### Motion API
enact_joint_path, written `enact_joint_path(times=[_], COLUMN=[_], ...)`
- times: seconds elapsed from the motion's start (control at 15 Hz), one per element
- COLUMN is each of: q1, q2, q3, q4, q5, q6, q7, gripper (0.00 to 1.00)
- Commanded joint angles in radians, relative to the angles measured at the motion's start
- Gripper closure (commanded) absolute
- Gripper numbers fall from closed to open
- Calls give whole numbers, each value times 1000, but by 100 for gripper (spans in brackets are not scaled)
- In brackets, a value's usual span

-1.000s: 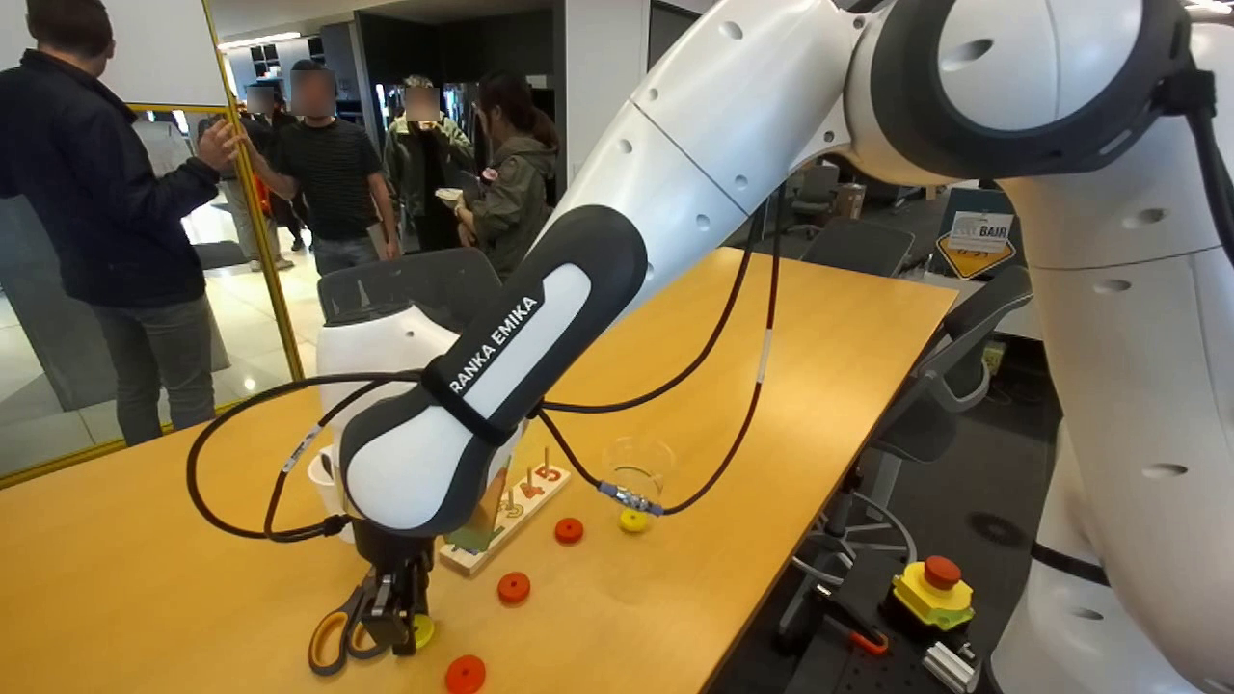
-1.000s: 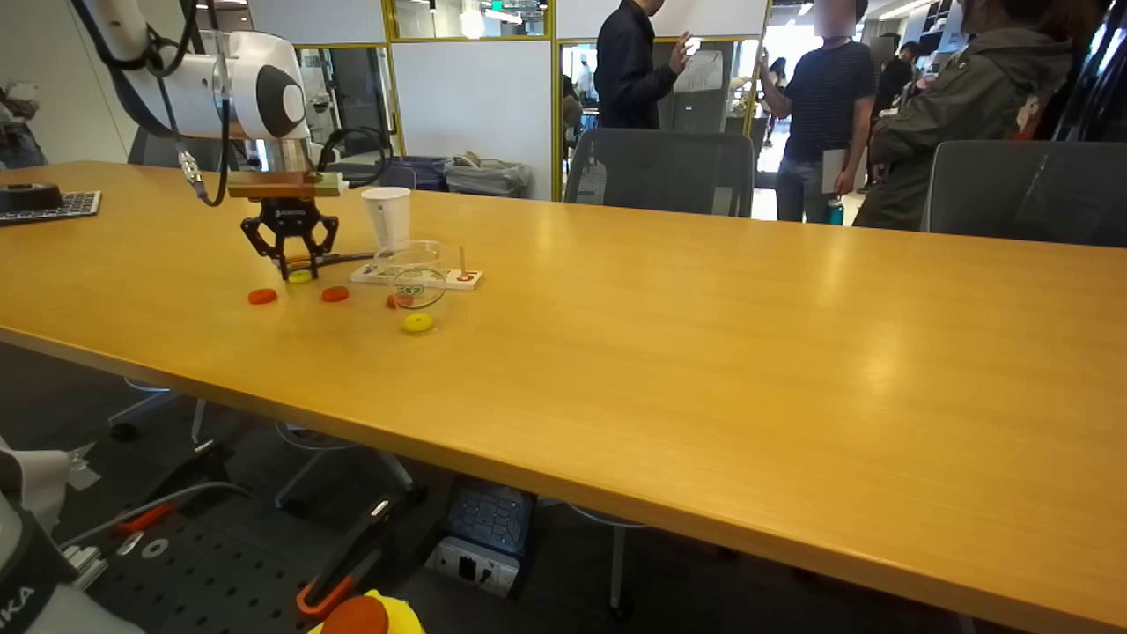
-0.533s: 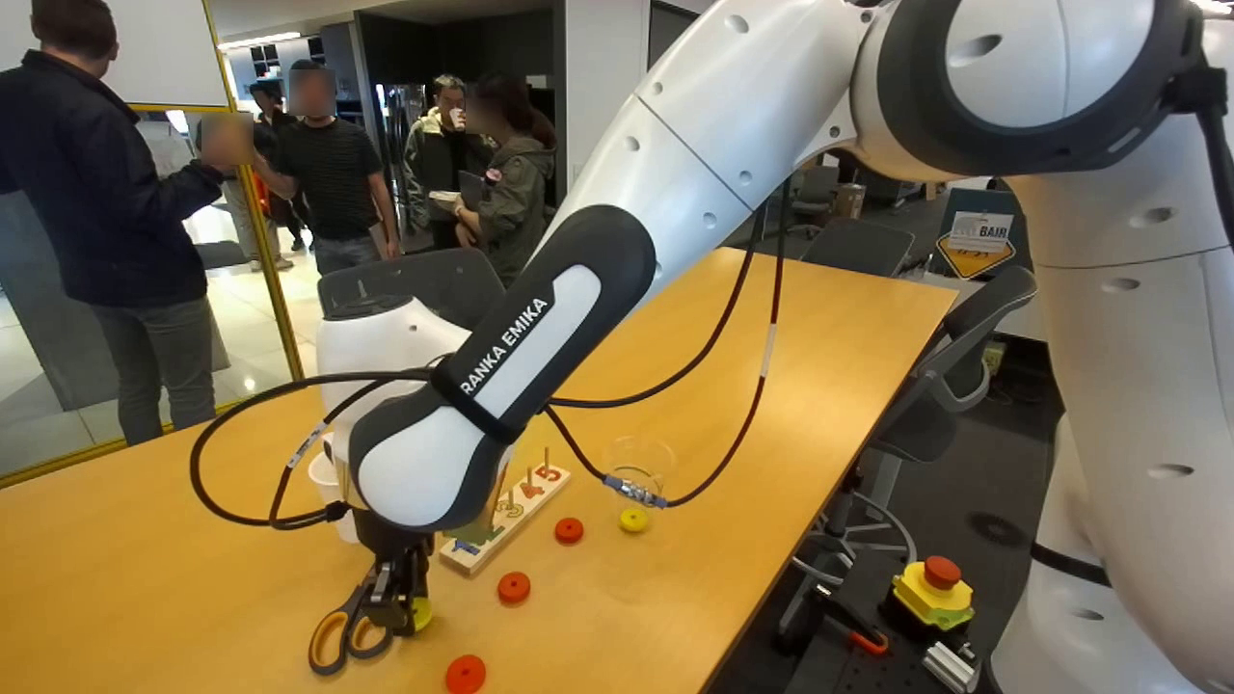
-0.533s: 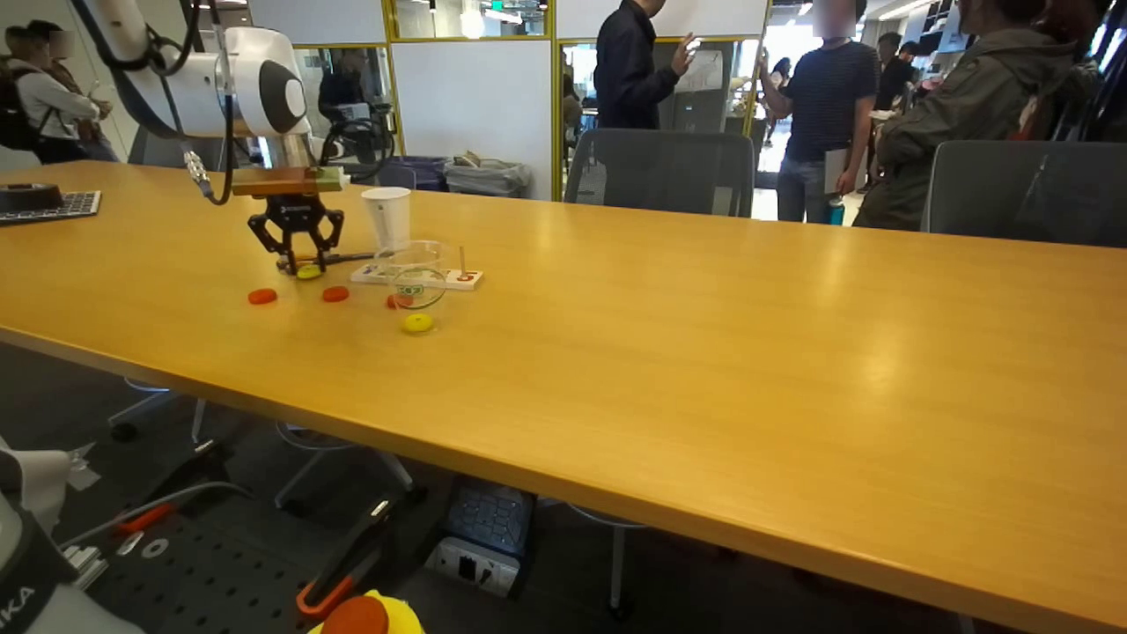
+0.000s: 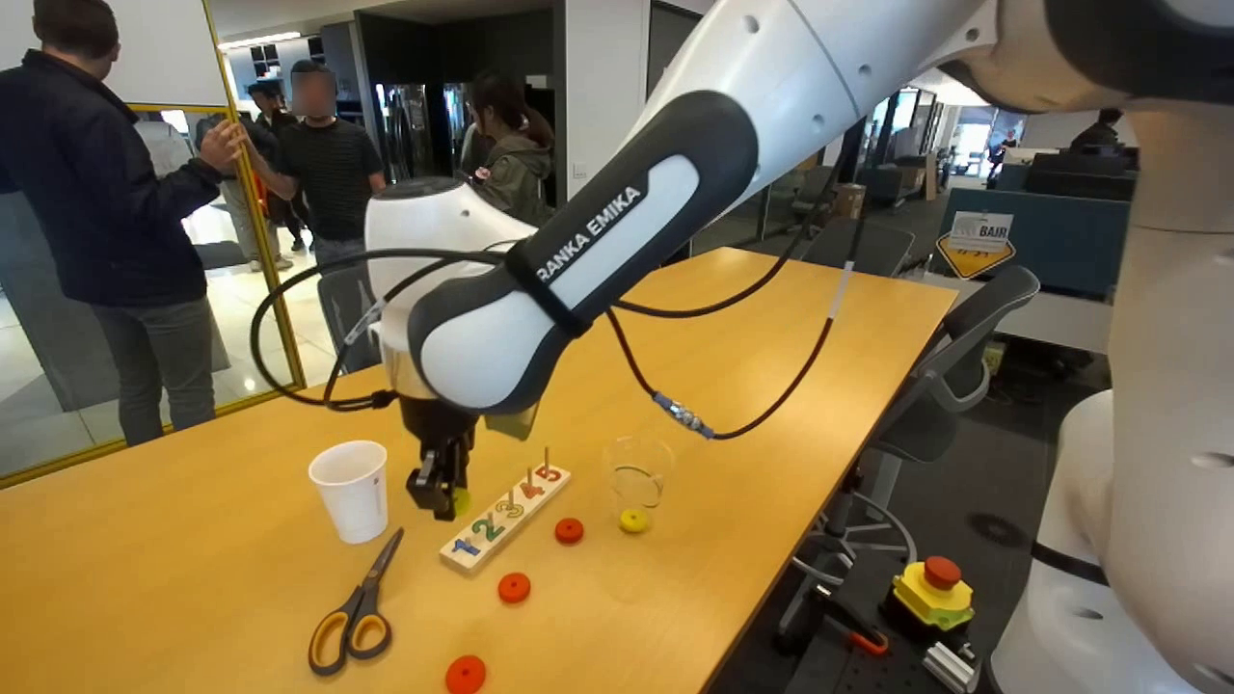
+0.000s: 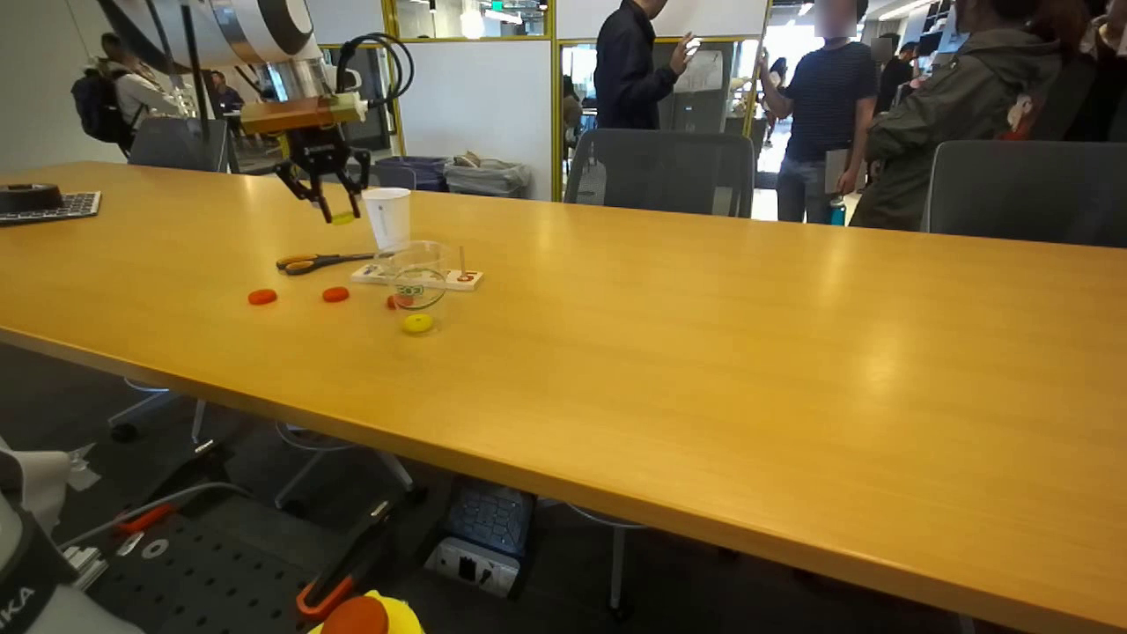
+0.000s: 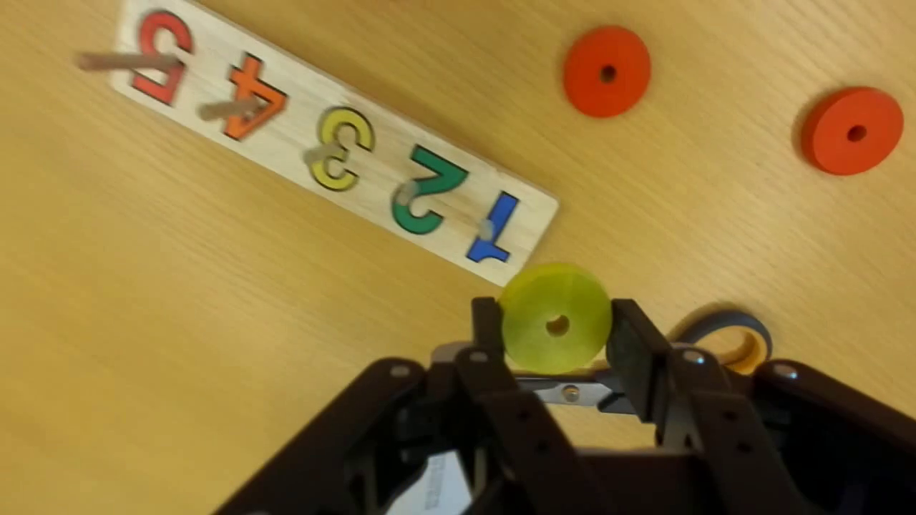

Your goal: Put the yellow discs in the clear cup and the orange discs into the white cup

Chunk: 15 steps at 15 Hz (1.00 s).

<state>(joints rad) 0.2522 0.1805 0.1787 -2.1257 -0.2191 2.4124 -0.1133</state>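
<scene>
One of two yellow discs (image 7: pixel 557 304) rose; three orange discs (image 5: pixel 514 590) stayed.

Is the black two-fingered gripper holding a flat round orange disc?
No, in the wrist view the gripper is closed on a flat round yellow disc.

the gripper (image 6: pixel 342 216) has carried the yellow disc (image 7: pixel 537 322) up, well clear of the table (image 6: pixel 704 352)

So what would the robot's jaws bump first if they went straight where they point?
Likely the number board, at its 1 end, or the table just beside it; depth is hard to judge.
</scene>
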Motion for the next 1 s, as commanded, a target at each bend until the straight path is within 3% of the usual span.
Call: enact_joint_path(times=[0.0,0.4,0.93], q1=[-61,-167,-200], q2=[-216,-396,-422], q3=[-37,-121,-171], q4=[-144,-266,-338], q5=[-14,15,40], q6=[-32,-67,-103], q7=[15,-38,-113], gripper=[78,78,78])
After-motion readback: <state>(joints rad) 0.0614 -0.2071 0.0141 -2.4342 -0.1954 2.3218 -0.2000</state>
